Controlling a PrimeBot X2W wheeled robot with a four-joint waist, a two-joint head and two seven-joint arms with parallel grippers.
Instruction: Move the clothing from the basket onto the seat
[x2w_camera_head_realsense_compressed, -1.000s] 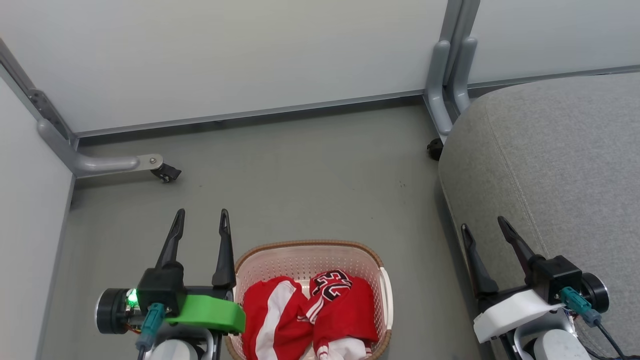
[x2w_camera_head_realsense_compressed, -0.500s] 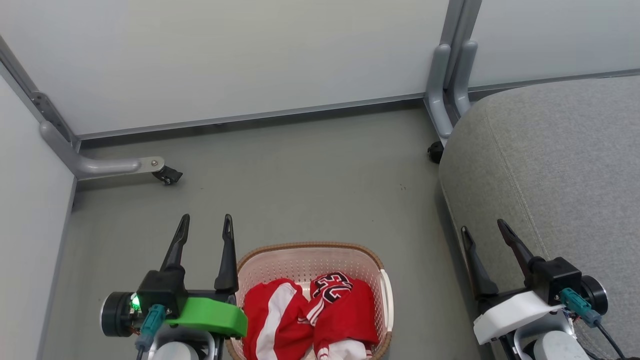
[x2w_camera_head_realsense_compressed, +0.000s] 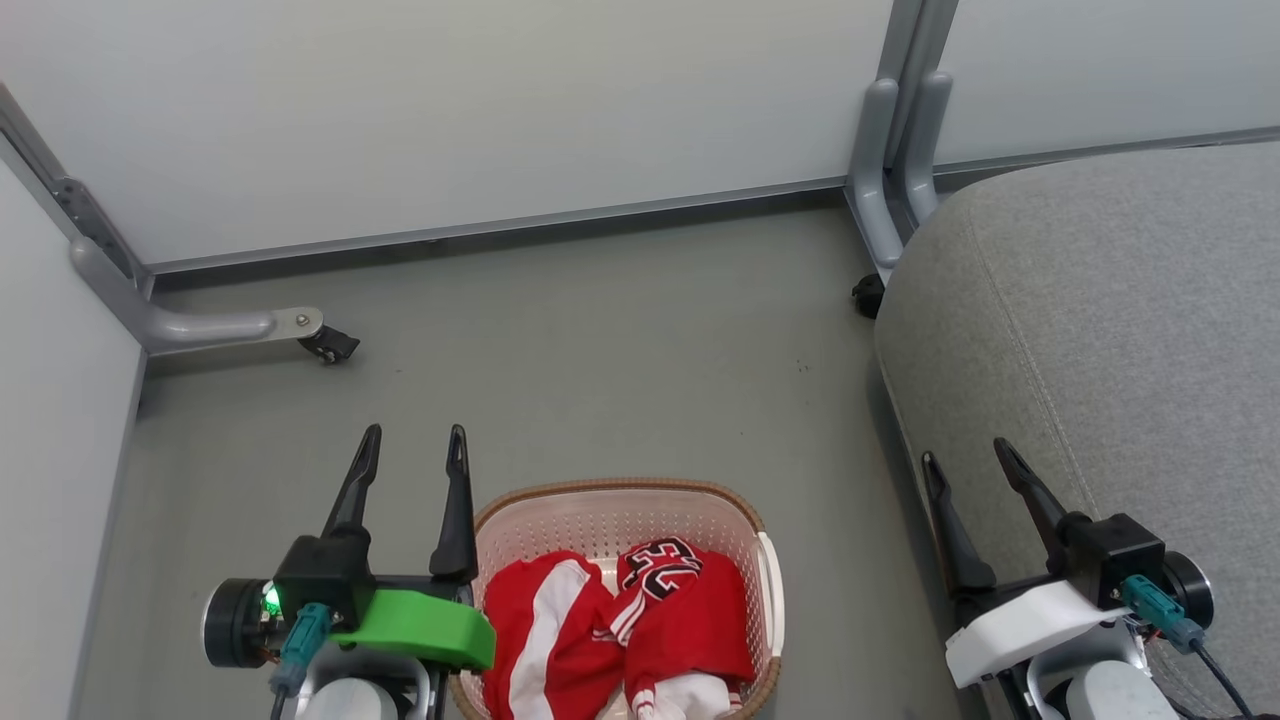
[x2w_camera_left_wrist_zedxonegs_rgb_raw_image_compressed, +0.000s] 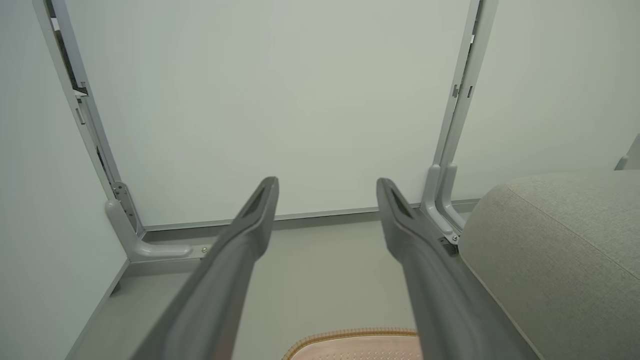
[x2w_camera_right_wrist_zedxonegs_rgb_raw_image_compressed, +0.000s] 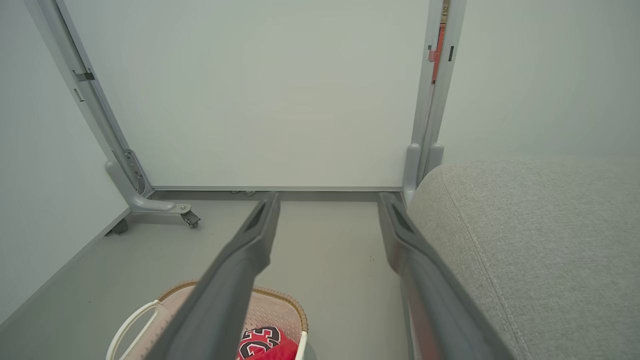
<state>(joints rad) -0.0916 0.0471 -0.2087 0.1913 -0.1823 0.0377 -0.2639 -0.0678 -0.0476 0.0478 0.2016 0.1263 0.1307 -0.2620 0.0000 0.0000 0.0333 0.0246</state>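
So the basket (x2w_camera_head_realsense_compressed: 610, 487) is parked on the grey floor (x2w_camera_head_realsense_compressed: 600, 330) at the bottom edge of the head view, and the clothing (x2w_camera_head_realsense_compressed: 620, 625) is all inside it: two red pieces bunched side by side, the left one with a broad white stripe, the right one with black-and-white lettering facing up. The seat (x2w_camera_head_realsense_compressed: 1100, 300) is over on the robot's right, a big grey cushion with a stitched seam, with a strip of bare floor between it and the basket. The left gripper (x2w_camera_head_realsense_compressed: 413, 433) hangs just beside the basket's left rim, green cover (x2w_camera_head_realsense_compressed: 420, 625) behind the fingers, claw spread wide apart and holding nothing, tips pointing toward the pale partition panels (x2w_camera_head_realsense_compressed: 450, 110). The right gripper (x2w_camera_head_realsense_compressed: 966, 451), the one with the white cover (x2w_camera_head_realsense_compressed: 1010, 620), is over the near left edge of the seat, claw wide apart too and empty. In the right wrist view the basket's corner with a white handle and a bit of the lettering shows low on the left, cushion on the right. In the left wrist view just a sliver of the woven rim peeks in at the bottom between the fingers.
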